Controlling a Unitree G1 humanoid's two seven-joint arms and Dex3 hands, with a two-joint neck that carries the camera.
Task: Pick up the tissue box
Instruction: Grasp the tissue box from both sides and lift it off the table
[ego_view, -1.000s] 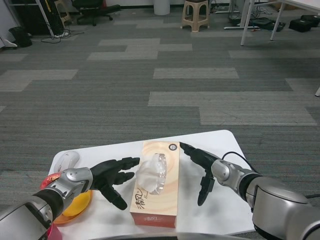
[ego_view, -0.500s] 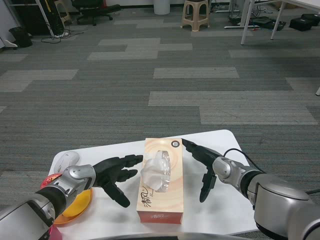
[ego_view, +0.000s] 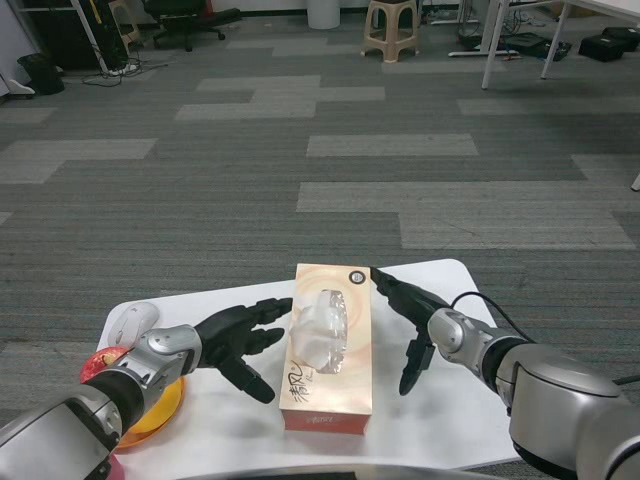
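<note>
Beside the tissue box (ego_view: 328, 348), both hands (fingers spread) flank it.

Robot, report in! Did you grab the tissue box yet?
Left hand and right hand open, flanking tissue box. Box over white table, gripped between them. Nothing in the way.

a small white table (ego_view: 440, 400) with rounded corners stands on a grey carpeted floor (ego_view: 300, 150). a peach-coloured tissue box (ego_view: 330, 350) is held over the middle of the tabletop, a tuft of white tissue sticking out of its top. at the table's left edge sits a white computer mouse (ego_view: 130, 322). just in front of the mouse lies an orange plate (ego_view: 150, 410), and a red round thing (ego_view: 93, 365), partly hidden, is at the plate's left edge.
</note>
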